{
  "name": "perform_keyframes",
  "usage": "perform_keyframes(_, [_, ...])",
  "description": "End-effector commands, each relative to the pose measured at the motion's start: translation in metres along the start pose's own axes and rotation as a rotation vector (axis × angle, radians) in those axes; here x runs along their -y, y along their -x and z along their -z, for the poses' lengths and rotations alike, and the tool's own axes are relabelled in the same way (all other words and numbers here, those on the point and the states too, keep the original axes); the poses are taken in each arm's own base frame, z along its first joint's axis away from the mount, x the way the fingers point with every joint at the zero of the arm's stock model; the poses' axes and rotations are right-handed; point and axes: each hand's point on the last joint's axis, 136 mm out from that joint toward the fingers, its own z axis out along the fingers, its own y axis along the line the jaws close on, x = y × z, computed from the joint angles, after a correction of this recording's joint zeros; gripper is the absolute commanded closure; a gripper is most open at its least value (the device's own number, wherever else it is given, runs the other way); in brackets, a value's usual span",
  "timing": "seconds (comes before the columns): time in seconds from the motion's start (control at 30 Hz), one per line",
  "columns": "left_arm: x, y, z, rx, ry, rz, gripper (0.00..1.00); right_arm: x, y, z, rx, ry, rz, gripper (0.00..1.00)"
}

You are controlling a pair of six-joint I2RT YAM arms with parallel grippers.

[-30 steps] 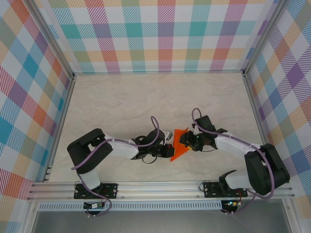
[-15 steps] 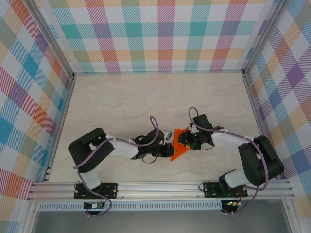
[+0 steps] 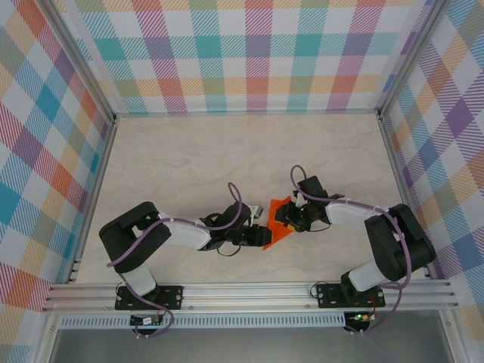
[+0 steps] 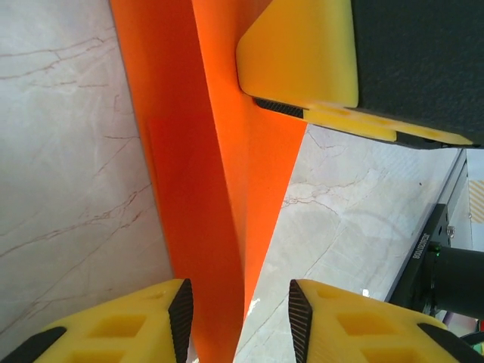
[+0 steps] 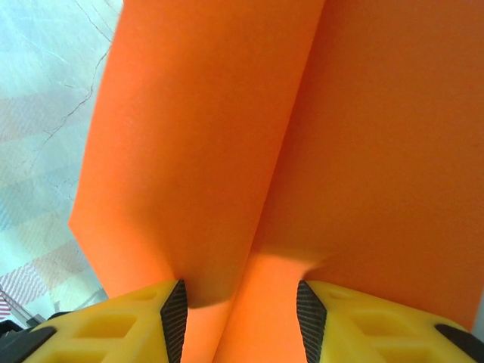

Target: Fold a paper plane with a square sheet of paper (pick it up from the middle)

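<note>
A pale marble-patterned tabletop point(image 3: 189, 159) sits under even, bright light, boxed in on three sides by walls point(image 3: 257, 53) of pastel plaid. A silver metal rail point(image 3: 249, 293) runs along the near edge, with what appears to be a grey floor point(image 3: 249, 344) beyond it.

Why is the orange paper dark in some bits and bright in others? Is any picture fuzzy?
Right wrist view: the orange paper has a dark shadow just above the yellow fingers, and the table looks washed-out bluish. Left wrist view: sharp, one fold brighter than the other. Top view: even light, nothing fuzzy.
</note>
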Motion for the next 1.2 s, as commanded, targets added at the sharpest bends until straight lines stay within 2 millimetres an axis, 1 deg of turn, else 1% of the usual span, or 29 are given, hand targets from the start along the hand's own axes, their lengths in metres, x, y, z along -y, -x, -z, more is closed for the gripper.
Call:
perform_keyframes(0.0, [0.001,0.013,0.014,0.04,0.017,0.003,0.59,0.014,0.0,-0.004,-0.001,-0.059,-0.006,0.54])
perform_keyframes(0.13, [0.006,0.026,0.024,0.078,0.027,0.002,0.59,0.02,-0.001,-0.003,-0.003,-0.086,-0.018,0.54])
perform_keyframes(0.23, [0.013,0.033,0.026,0.082,0.012,-0.001,0.6,0.025,-0.003,-0.004,-0.006,-0.107,-0.029,0.54])
perform_keyframes(0.3, [0.019,0.036,0.024,0.075,-0.008,-0.001,0.63,0.027,-0.004,-0.004,-0.005,-0.12,-0.038,0.54])
perform_keyframes(0.37, [0.026,0.039,0.02,0.064,-0.03,-0.003,0.69,0.032,-0.004,-0.003,-0.004,-0.139,-0.052,0.55])
perform_keyframes(0.43, [0.027,0.043,0.017,0.061,-0.025,0.005,0.74,0.037,-0.005,-0.003,0.005,-0.164,-0.064,0.59])
perform_keyframes(0.5, [0.028,0.046,0.014,0.061,-0.027,0.017,0.77,0.04,-0.005,-0.002,0.014,-0.173,-0.074,0.6])
perform_keyframes(0.73, [0.028,0.037,0.002,0.002,-0.051,0.025,0.85,0.044,-0.007,-0.002,0.008,-0.197,-0.088,0.6])
perform_keyframes(0.87, [0.027,0.036,-0.002,-0.01,-0.052,0.022,0.89,0.046,-0.008,-0.003,0.002,-0.204,-0.098,0.59])
perform_keyframes(1.17, [0.015,0.034,-0.011,-0.034,-0.007,0.043,0.93,0.05,-0.009,-0.003,-0.006,-0.232,-0.115,0.58])
